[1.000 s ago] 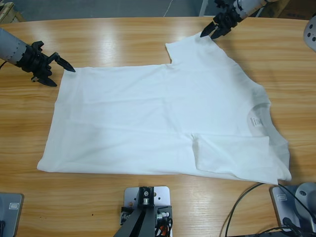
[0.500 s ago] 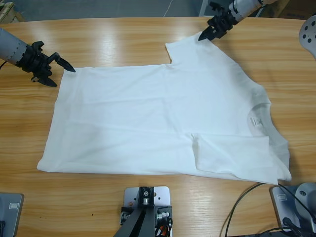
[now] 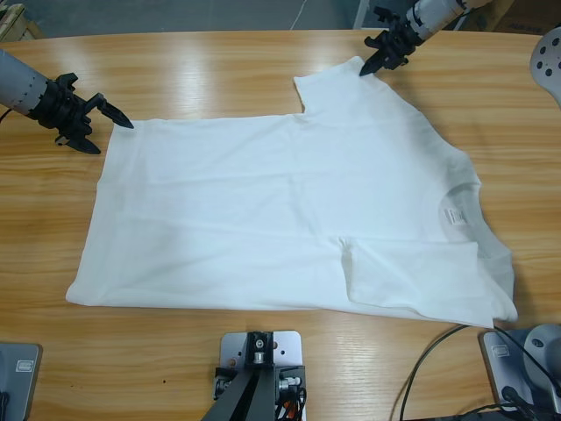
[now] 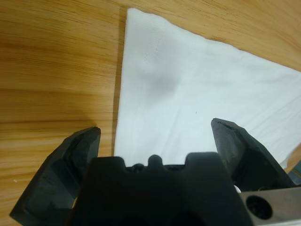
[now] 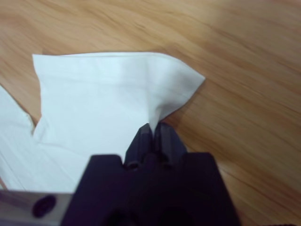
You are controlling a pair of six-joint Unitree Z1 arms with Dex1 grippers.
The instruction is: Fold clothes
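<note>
So the white T-shirt (image 3: 289,210) is spread out flat across the middle of the wooden table (image 3: 219,70), collar (image 3: 456,206) over toward the right side of the high view. There's a small neck label (image 3: 455,217) inside the collar with some print on it, but it's way too tiny to read. No chest lettering showing on the side facing up, as far as I can see. The near sleeve (image 3: 412,281) looks folded in over the body, while the far sleeve (image 3: 337,83) sticks out toward the back edge of the table.

The right gripper (image 3: 375,63) is at the tip of that far sleeve, jaws pinched together with a bit of the sleeve fabric caught between them; the cloth peaks up a little right at the pinch.

The left gripper (image 3: 105,132) is at the hem corner (image 4: 136,19) on the far left, jaws spread wide and holding nothing, sitting low over the wood with the shirt's edge between them.
</note>
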